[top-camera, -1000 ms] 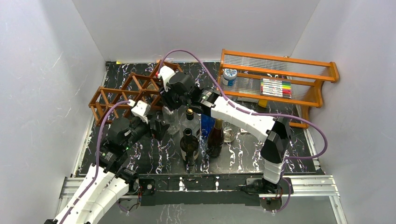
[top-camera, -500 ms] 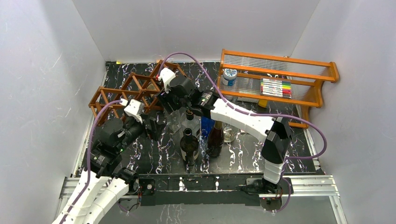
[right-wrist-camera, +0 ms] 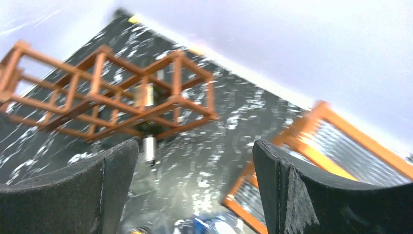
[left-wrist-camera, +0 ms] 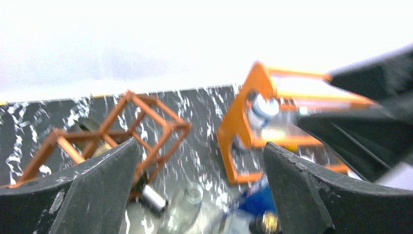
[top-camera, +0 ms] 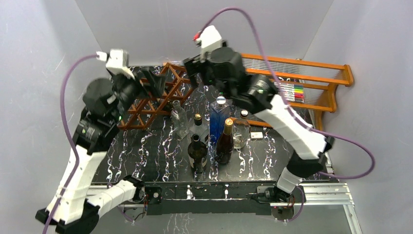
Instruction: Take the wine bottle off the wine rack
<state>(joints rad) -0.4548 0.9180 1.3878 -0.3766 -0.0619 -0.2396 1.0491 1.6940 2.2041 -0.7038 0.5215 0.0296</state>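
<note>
The wine rack (top-camera: 153, 100) is a reddish-brown lattice at the back left of the black marbled table. A dark wine bottle (right-wrist-camera: 149, 148) lies in one of its lower cells, silver-capped neck poking out toward the table's middle. It also shows in the left wrist view, wine bottle (left-wrist-camera: 152, 197) under the wine rack (left-wrist-camera: 146, 109). My left gripper (top-camera: 153, 83) is raised above the rack, open and empty. My right gripper (top-camera: 192, 70) hangs high over the rack's right end, also open and empty. Neither touches the bottle.
Several bottles stand upright mid-table: a clear one (top-camera: 179, 117), a blue one (top-camera: 218, 119), a dark green one (top-camera: 197, 151), a brown one (top-camera: 225, 141), plus a glass jar (top-camera: 239, 132). An orange shelf unit (top-camera: 292, 73) with markers sits back right. White walls enclose the table.
The right gripper opened fully and rose away from the clear bottle. Both arms lifted from low beside the standing bottles to high above the rack.
</note>
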